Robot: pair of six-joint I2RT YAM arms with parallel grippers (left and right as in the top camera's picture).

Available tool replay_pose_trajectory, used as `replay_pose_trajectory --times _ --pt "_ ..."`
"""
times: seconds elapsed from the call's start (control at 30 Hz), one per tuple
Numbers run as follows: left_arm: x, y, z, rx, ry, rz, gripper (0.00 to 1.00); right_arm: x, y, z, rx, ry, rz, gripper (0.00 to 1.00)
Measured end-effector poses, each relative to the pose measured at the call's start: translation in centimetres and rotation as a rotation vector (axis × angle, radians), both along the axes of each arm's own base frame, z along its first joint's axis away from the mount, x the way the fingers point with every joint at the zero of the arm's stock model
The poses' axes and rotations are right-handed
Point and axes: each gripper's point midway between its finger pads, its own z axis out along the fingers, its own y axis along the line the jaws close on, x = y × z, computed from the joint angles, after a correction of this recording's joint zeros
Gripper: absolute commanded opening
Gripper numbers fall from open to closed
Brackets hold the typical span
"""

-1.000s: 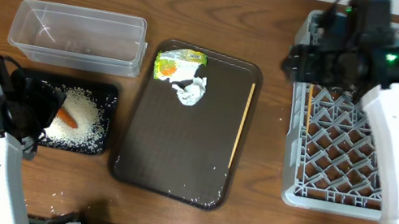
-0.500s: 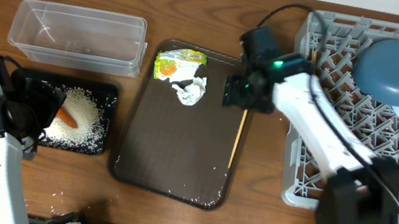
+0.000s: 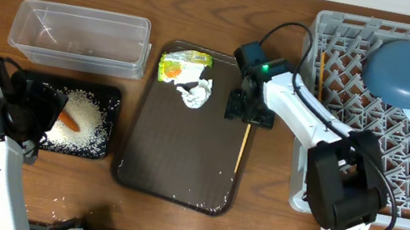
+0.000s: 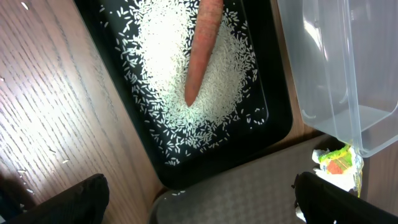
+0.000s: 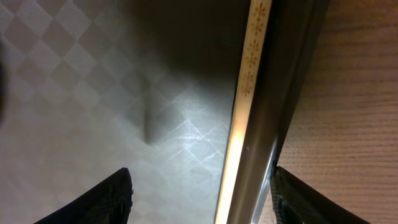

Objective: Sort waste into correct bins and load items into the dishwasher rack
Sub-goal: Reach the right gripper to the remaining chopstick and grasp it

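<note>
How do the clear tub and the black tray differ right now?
The tub is clear; the black tray is opaque. The tub has tall walls; the tray is shallow. The tray holds rice and a carrot; the tub holds neither. Both are rectangular, similar in footprint, left of the brown tray.

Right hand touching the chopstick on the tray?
Apart. Right wrist view: the fingers of the right hand straddle the chopstick, with tray showing between it and each finger.
</note>
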Motion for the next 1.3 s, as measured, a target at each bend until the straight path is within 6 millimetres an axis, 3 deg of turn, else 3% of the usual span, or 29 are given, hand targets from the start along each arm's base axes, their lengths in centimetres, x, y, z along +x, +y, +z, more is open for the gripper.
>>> replay_pose_trajectory --times 0.2,0.43,0.53,0.67,0.87,0.97,1.1,1.3 --pt "0.0 0.0 0.0 0.000 0.000 0.000 0.97 0.3 0.2 -0.3 -0.014 -0.033 0.005 0.68" --pt "0.0 0.0 0.0 0.000 0.000 0.000 0.97 -0.5 0.3 -0.9 -0.025 -0.012 0.016 0.57" --pt "0.0 0.0 0.0 0.000 0.000 0.000 0.97 -1.5 -0.2 -0.7 -0.044 0.033 0.017 0.57" --pt "0.0 0.0 0.0 0.000 0.000 0.000 0.97 -1.3 -0.1 1.1 -0.047 0.037 0.016 0.60" --pt "0.0 0.0 0.0 0.000 0.000 0.000 0.97 1.1 1.4 6.5 0.036 -0.101 0.015 0.62" --pt "0.0 0.0 0.0 0.000 0.000 0.000 0.97 1.7 1.7 7.7 0.049 -0.149 0.015 0.62" --pt "0.0 0.0 0.0 0.000 0.000 0.000 0.97 2.0 1.3 6.6 0.017 -0.141 0.011 0.62" --pt "0.0 0.0 0.0 0.000 0.000 0.000 0.97 2.1 1.3 2.5 -0.029 -0.080 0.013 0.61"
